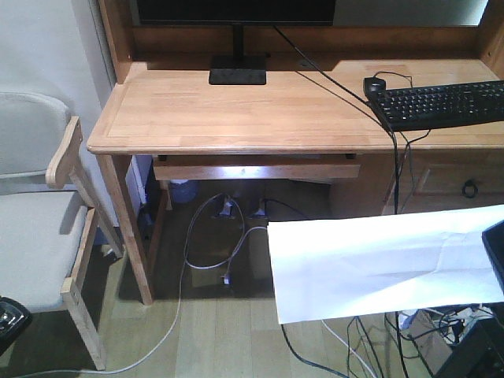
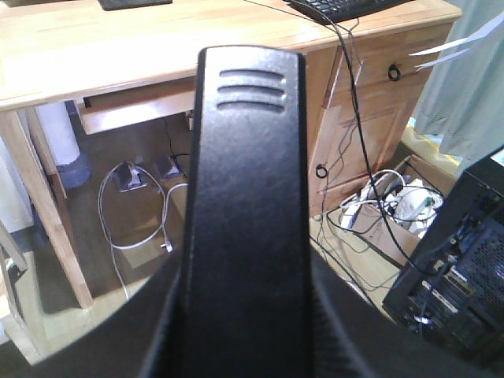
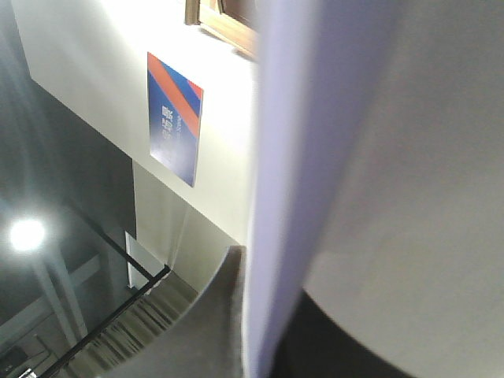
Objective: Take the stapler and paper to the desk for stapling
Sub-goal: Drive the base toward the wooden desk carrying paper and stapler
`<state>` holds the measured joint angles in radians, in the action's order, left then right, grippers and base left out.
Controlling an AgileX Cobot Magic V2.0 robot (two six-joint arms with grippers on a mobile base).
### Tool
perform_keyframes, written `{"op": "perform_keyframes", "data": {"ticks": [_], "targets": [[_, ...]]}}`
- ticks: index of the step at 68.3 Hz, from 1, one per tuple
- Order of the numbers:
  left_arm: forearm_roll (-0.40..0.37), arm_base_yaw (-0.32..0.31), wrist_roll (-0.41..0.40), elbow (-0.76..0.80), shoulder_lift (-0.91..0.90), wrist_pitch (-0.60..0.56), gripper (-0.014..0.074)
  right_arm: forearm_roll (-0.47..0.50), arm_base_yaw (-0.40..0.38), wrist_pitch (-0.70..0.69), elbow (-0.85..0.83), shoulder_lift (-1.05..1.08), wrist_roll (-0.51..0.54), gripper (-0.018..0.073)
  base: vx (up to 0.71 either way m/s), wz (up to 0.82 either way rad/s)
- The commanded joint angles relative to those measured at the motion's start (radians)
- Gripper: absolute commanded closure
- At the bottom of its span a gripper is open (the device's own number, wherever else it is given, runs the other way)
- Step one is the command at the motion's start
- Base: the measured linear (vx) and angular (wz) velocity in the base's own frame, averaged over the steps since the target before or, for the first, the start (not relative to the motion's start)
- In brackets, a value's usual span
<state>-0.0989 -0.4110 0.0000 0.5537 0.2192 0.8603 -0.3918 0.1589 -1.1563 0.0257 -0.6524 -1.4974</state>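
Paper [image 1: 378, 264] hangs before and below the table's [image 1: 260, 110] front rim, long edge running left-right, pinched in your right claw [image 3: 272, 331], while your left claw [image 2: 246, 331] clamps the stapler [image 2: 248, 181] lengthwise toward bare wood left of the keyboard [image 1: 441, 104].

CROPPED AND BLURRED: The left claw [image 1: 9, 316] shows only as a dark sliver cut off by the front view's bottom corner. In its own camera, the small black hand stapler [image 2: 248, 197] clamped in it looms out of focus and hides the floor beyond the claw. The right claw [image 1: 494, 253] is cropped by the frame edge and covers the adjoining corner of the large white paper sheet [image 1: 378, 264], which is a soft blur in that claw's wrist view.
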Motion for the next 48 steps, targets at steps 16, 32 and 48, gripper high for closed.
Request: {"op": "perform_keyframes", "data": {"ticks": [16, 32, 48], "targets": [[-0.011, -0.005, 0.000, 0.030, 0.009, -0.111, 0.0603, 0.017, -0.003, -0.135, 0.024, -0.003, 0.015, 0.0561, 0.14, -0.01], [-0.011, -0.005, 0.000, 0.030, 0.009, -0.111, 0.0603, 0.017, -0.003, -0.135, 0.024, -0.003, 0.015, 0.0561, 0.13, -0.01], [-0.011, -0.005, 0.000, 0.030, 0.009, -0.111, 0.0603, 0.017, -0.003, -0.135, 0.024, -0.003, 0.015, 0.0561, 0.13, -0.01]]}}
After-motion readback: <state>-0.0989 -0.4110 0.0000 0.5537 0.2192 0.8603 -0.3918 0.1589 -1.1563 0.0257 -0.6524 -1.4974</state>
